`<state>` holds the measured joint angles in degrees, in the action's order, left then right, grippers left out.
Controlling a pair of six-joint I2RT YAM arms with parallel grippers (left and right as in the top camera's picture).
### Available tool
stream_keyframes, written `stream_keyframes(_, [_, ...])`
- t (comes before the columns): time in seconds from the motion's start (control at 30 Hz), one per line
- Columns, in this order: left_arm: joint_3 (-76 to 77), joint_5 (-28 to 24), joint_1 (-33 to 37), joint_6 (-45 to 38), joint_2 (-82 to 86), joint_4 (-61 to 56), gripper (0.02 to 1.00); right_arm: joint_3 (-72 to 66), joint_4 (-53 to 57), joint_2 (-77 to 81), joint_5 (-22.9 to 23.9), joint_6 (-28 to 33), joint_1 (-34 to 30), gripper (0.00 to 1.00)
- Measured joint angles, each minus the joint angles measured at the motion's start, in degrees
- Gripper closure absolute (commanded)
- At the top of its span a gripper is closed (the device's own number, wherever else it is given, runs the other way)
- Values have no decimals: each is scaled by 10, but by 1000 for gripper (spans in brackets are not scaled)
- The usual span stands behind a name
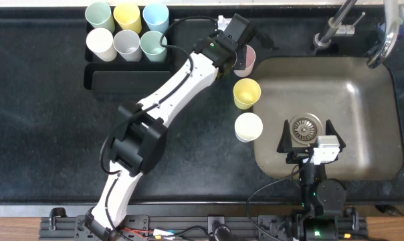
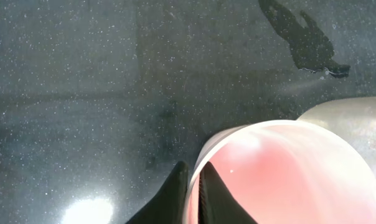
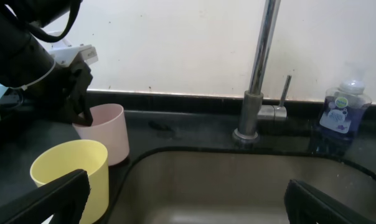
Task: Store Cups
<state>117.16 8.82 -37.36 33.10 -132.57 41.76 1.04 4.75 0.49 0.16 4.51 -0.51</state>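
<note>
My left claw is clenched on the rim of the pink cup, one finger inside the wall and one outside. The cup is upright, mouth up, at the back corner of the tabletop, just beside the sink. Whether its base has left the surface I cannot tell.

The tray lies to my left of the cup, away from the sink, with bare tabletop between them. Six cups stand upright in its rear section; the front section is bare and, I judge, the place this one should go. The cup's long axis is vertical, so the carry calls for a straight lift and then a level sweep leftward.

The yellow cup stands near the pink one on the side towards me, and the white cup nearer me again, both along the sink's left edge. Swinging low towards me could clip the yellow one.

My right claw hangs released over the drain, well apart from every cup; my left arm is plainly the nearer.
</note>
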Motion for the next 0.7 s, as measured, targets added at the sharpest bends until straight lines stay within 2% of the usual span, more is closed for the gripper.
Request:
stream_keyframes(0.03, [0, 0, 0, 0, 0, 0, 982, 0, 0, 0, 0, 0, 0, 5])
stream_keyframes(0.43, [11, 1, 6, 0, 2, 32, 985, 0, 0, 0, 0, 0, 0, 5])
stream_keyframes(0.7, [11, 50, 44, -7, 93, 130, 985, 0, 0, 0, 0, 0, 0, 7])
